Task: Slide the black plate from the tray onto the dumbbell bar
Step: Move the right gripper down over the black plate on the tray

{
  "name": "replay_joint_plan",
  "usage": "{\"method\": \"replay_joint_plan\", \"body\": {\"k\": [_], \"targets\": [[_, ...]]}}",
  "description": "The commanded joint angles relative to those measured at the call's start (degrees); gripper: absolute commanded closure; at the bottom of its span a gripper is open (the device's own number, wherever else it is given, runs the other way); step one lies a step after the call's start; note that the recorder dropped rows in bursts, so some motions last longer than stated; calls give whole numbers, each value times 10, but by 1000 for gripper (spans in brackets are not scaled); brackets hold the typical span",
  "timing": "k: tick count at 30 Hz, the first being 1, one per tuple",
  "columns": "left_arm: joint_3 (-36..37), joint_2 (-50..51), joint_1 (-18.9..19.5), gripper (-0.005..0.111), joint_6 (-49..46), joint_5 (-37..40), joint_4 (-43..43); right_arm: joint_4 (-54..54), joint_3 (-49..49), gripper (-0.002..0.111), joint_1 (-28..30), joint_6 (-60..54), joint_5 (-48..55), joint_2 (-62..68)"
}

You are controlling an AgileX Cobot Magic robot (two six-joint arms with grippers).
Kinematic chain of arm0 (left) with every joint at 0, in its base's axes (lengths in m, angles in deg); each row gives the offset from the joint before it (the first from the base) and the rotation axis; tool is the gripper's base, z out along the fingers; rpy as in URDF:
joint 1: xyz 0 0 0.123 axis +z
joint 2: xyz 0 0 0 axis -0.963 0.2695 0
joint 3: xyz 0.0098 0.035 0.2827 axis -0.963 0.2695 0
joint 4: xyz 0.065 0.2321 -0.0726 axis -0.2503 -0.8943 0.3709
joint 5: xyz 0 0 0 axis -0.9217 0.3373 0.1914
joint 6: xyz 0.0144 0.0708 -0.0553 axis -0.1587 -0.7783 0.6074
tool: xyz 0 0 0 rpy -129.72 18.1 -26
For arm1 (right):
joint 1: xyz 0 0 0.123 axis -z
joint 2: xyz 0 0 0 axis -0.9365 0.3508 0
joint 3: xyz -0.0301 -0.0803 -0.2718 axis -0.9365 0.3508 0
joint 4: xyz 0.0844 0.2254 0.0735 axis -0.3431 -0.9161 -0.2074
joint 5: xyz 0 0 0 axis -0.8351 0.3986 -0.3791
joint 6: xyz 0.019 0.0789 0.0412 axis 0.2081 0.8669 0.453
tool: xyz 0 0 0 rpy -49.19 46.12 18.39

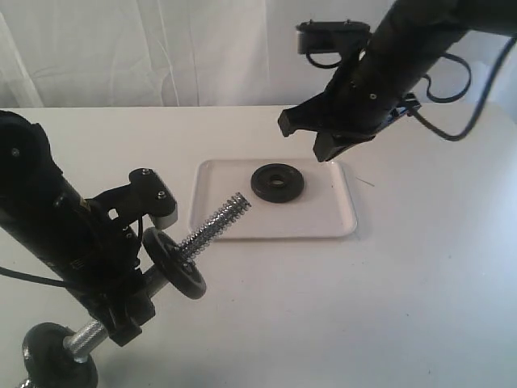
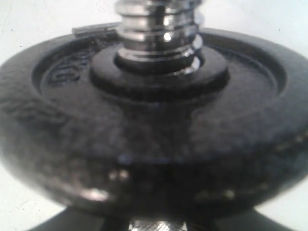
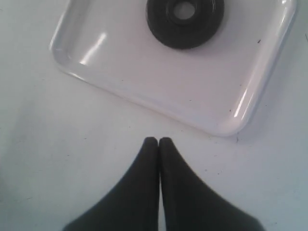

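One black plate [image 1: 277, 182] is lying flat; my right fingers [image 3: 144, 192] are pressing together, left gripper [image 1: 148, 279] clamping the tilted dumbbell bar [image 1: 214, 225], risking misthreading.

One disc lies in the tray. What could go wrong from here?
1. The flat black iron disc lies flush in the shallow white tray; the right gripper, jaws shut, may struggle to get under its rim and could shove the tray.
2. The chrome threaded bar is held tilted by the left gripper; the disc's hole may snag on the threads.
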Motion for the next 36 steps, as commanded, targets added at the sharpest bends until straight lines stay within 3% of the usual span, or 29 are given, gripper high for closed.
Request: {"method": "replay_joint_plan", "body": {"k": [1,8,12,15,18,21,30,36], "targets": [[-14,-26,-4,107,13,-7,40,43,-73,108,0,12,58,75],[-14,-13,-4,107,13,-9,40,32,-109,107,0,13,46,118],[-14,-13,-4,107,13,-9,40,32,-109,93,0,8,26,123],[-14,-13,-4,107,13,-9,40,32,-109,65,0,6,23,127],[-14,-13,-4,107,13,-9,40,32,-109,26,0,-13,19,127],[-14,-13,-4,107,13,-9,40,30,-109,3,0,-12,3,127],[-14,-13,-4,107,13,-8,40,70,-152,3,-28,4,-24,180],[-14,-13,-4,107,13,-8,40,92,-390,3,-33,12,63,316]]}}
